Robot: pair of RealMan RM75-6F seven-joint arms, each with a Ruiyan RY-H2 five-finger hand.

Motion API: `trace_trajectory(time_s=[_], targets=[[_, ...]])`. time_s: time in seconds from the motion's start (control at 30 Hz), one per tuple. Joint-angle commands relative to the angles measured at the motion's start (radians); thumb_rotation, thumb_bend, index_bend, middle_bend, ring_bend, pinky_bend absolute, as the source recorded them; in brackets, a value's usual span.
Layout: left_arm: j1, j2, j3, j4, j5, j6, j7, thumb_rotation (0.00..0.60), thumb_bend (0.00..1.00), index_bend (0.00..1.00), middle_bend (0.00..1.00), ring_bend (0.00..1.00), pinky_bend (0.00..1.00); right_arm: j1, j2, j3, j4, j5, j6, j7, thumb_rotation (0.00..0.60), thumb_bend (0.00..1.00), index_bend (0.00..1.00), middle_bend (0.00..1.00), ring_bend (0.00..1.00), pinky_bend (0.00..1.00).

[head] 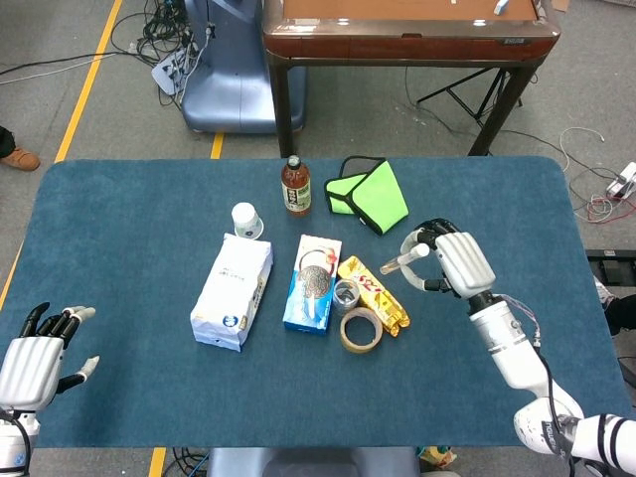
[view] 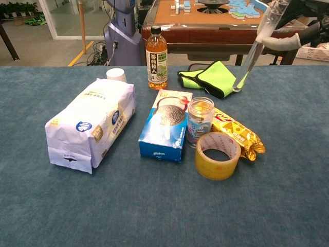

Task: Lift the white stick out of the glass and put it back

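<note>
The right robot hand hangs above the tabletop, to the right of the cluster of items, its fingers curled around the upper end of the white stick. In the chest view the stick looks like a clear, slim tube, tilted, with its lower tip in the air above the tabletop near the green cloth, well clear of the glass. The glass stands upright between the blue cookie box and the gold snack packet, just behind the roll of yellow tape.

The left robot hand hovers above the near left edge of the tabletop, its fingers spread apart and holding nothing.
</note>
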Motion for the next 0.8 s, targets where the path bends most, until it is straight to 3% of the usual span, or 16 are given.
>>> trace_trajectory(time_s=[0.03, 0.2, 0.3, 0.43, 0.7, 0.8], targets=[[0.002, 0.0, 0.003, 0.002, 0.001, 0.0, -0.002, 0.6, 0.24, 0.25, 0.25, 0.3, 0.08, -0.006, 0.02, -0.002, -0.031, 0.028, -0.027, 0.026, 0.6, 0.49, 0.67, 0.49, 0.27, 0.19], [0.005, 0.001, 0.005, 0.004, 0.001, 0.003, -0.007, 0.6, 0.24, 0.25, 0.25, 0.3, 0.08, -0.004, 0.029, 0.005, -0.054, 0.017, -0.091, 0.211, 0.6, 0.49, 0.67, 0.49, 0.27, 0.19], [0.007, 0.004, 0.007, 0.006, 0.003, 0.007, -0.01, 0.6, 0.24, 0.25, 0.25, 0.3, 0.08, -0.002, 0.035, -0.004, -0.033, -0.01, -0.106, 0.237, 0.6, 0.49, 0.67, 0.49, 0.27, 0.19], [0.008, 0.003, 0.008, 0.01, 0.003, 0.007, -0.014, 0.6, 0.24, 0.25, 0.25, 0.3, 0.08, 0.001, 0.04, -0.017, -0.005, -0.023, -0.098, 0.168, 0.6, 0.49, 0.67, 0.49, 0.27, 0.19], [0.004, -0.001, 0.008, 0.011, 0.004, 0.002, -0.014, 0.6, 0.24, 0.25, 0.25, 0.3, 0.08, 0.0, 0.038, -0.034, 0.01, 0.006, -0.04, -0.117, 0.6, 0.49, 0.67, 0.49, 0.27, 0.19], [0.003, 0.0, 0.008, 0.01, 0.004, 0.002, -0.015, 0.6, 0.24, 0.25, 0.25, 0.3, 0.08, -0.002, 0.037, -0.029, -0.01, 0.03, -0.046, -0.106, 0.6, 0.49, 0.67, 0.49, 0.27, 0.19]])
